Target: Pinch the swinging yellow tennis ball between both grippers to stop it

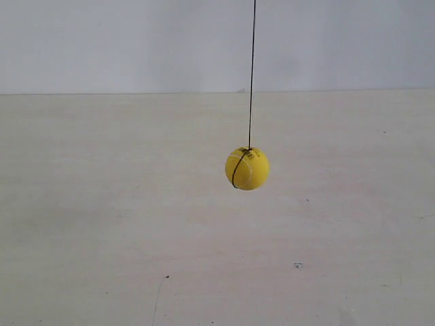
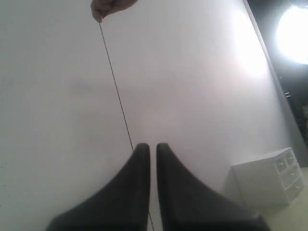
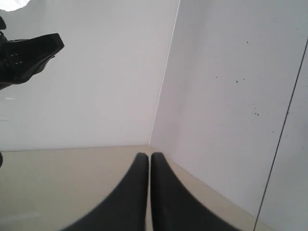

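The yellow tennis ball (image 1: 247, 168) hangs from a thin dark string (image 1: 251, 75) above the pale table, right of the exterior view's centre. A dark string loop and small black print show on it. No arm appears in the exterior view. My left gripper (image 2: 152, 147) is shut with nothing in it; the string (image 2: 115, 86) passes just behind its jaws, and the ball is out of that view. My right gripper (image 3: 148, 156) is also shut and empty, pointing at a wall corner, with the string (image 3: 284, 120) far off to one side.
A hand (image 2: 111, 8) holds the string's upper end in the left wrist view. A white drawer unit (image 2: 269, 175) stands by the wall there, beside a bright lamp (image 2: 293, 33). A black device (image 3: 26, 55) shows in the right wrist view. The table (image 1: 102, 224) spreads wide under the ball.
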Controlling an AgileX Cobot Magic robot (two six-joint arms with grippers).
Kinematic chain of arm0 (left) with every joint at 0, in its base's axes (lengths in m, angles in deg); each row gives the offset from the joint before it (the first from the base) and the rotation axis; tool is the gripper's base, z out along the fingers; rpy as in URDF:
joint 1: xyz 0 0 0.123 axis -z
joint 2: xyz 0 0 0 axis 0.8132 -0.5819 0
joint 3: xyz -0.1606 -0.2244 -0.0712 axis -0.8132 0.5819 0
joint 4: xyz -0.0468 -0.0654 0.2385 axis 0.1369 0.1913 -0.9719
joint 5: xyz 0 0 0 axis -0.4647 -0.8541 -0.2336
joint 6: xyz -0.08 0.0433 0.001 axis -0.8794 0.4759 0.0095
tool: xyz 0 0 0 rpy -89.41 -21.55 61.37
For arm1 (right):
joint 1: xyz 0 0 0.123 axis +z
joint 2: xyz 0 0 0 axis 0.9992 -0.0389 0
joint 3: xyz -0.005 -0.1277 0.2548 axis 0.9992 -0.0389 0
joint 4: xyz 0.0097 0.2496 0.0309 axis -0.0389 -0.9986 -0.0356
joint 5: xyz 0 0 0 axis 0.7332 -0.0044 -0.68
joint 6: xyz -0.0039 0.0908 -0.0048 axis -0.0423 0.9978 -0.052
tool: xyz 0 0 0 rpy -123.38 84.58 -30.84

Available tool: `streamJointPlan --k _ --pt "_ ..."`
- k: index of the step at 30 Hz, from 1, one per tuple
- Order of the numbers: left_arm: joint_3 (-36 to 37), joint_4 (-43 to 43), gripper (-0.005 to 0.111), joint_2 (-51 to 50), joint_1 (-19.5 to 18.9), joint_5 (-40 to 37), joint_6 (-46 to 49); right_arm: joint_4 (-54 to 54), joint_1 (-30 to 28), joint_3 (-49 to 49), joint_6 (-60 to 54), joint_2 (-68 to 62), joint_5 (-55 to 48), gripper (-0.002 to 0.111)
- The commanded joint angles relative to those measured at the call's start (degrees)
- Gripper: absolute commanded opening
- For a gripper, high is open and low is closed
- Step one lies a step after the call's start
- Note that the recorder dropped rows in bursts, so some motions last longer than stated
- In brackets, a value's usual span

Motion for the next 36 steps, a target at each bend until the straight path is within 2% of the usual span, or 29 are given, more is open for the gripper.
streamJointPlan --k 1,3,6,9,14,17,20,29,36 --pt "0.3 0.3 0.005 0.4 0.3 0.3 -0.8 -2.1 0.0 0.0 -1.6 0.4 -8.7 0.0" --pt "0.3 0.3 0.005 0.4 0.3 0.3 -0.8 -6.4 0.0 0.0 -1.9 0.4 -15.6 0.0" --pt "0.3 0.3 0.005 0.4 0.3 0.3 -0.8 -18.5 0.0 0.0 -13.0 -0.3 -22.2 0.0" --pt "0.3 0.3 0.005 0.4 0.3 0.3 -0.8 -35.3 0.0 -0.9 -32.4 -0.4 -25.6 0.0" --pt "0.3 0.3 0.005 0.4 0.3 0.3 -0.8 -75.7 0.0 -3.4 -72.5 -0.2 -40.4 0.0" --pt "0.3 0.3 0.005 0.4 0.3 0.3 -0.8 -82.9 -0.1 -3.3 -89.3 -0.2 -52.6 0.0" --pt "0.3 0.3 0.005 0.4 0.3 0.3 -0.8 -82.8 -2.1 -4.9 -93.0 -0.1 -58.8 0.0" --pt "0.3 0.3 0.005 0.4 0.3 0.3 -0.8 -85.3 -13.2 -15.4 -89.6 0.4 -56.7 0.0" --pt "0.3 0.3 0.005 0.4 0.3 0.2 -0.8 -85.8 -15.5 -15.4 -90.7 0.4 -65.8 0.0"
